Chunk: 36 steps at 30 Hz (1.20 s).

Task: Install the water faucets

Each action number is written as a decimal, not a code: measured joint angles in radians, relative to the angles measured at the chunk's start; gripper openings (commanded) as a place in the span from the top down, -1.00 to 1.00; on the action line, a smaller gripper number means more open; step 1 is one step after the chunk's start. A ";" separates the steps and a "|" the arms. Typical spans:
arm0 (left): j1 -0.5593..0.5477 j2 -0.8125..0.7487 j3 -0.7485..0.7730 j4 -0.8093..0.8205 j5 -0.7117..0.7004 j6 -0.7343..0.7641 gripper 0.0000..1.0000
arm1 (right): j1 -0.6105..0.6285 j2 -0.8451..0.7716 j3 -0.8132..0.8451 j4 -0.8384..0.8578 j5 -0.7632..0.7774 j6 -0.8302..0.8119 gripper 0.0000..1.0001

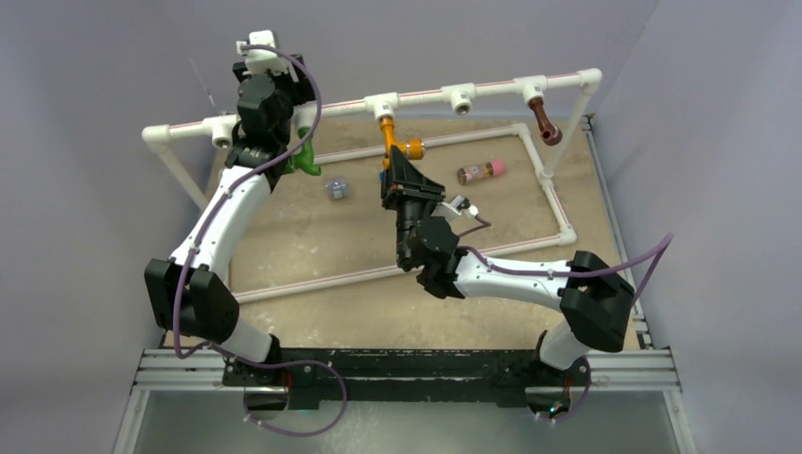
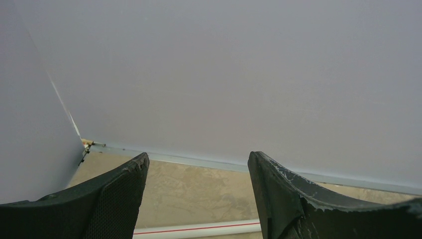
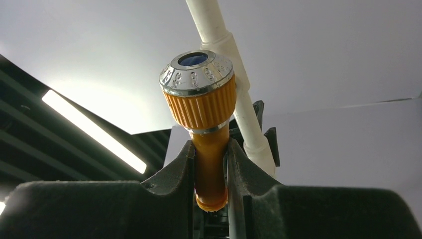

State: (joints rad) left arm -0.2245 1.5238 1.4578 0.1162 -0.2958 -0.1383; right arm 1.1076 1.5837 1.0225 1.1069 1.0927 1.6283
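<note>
Right wrist: orange faucet (image 3: pixel 199 99) clamped inside the right gripper (image 3: pixel 210 149)

Overhead rear view, left wrist facing wall (image 2: pixel 224 74), right upward

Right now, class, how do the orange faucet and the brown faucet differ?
Colour: the orange faucet is bright orange, the brown faucet dark brown. Grip: the right gripper clamps the orange one; nothing touches the brown one. Place: the orange one is near the middle of the rail, the brown one near its right end. Both hang under white tees.
</note>
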 measured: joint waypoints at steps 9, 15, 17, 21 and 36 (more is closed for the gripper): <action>-0.007 -0.018 -0.006 -0.042 0.019 0.000 -0.44 | -0.043 0.015 0.000 -0.016 -0.132 0.028 -0.29; -0.007 -0.019 -0.007 -0.048 0.023 0.000 -0.44 | -0.048 0.015 -0.002 -0.029 -0.150 0.018 -0.42; -0.007 -0.019 -0.007 -0.048 0.023 0.000 -0.44 | -0.048 0.014 -0.013 -0.019 -0.154 -0.002 -0.46; -0.007 -0.020 -0.007 -0.053 0.023 0.000 -0.44 | -0.048 0.002 -0.065 0.043 -0.168 -0.077 -0.59; -0.007 -0.021 -0.007 -0.054 0.023 0.000 -0.44 | -0.048 -0.161 -0.344 0.351 -0.434 -0.600 -0.75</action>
State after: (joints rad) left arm -0.2314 1.5032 1.4509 0.0620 -0.2729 -0.1379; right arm 1.0592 1.4227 0.6781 1.4582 0.6590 1.0286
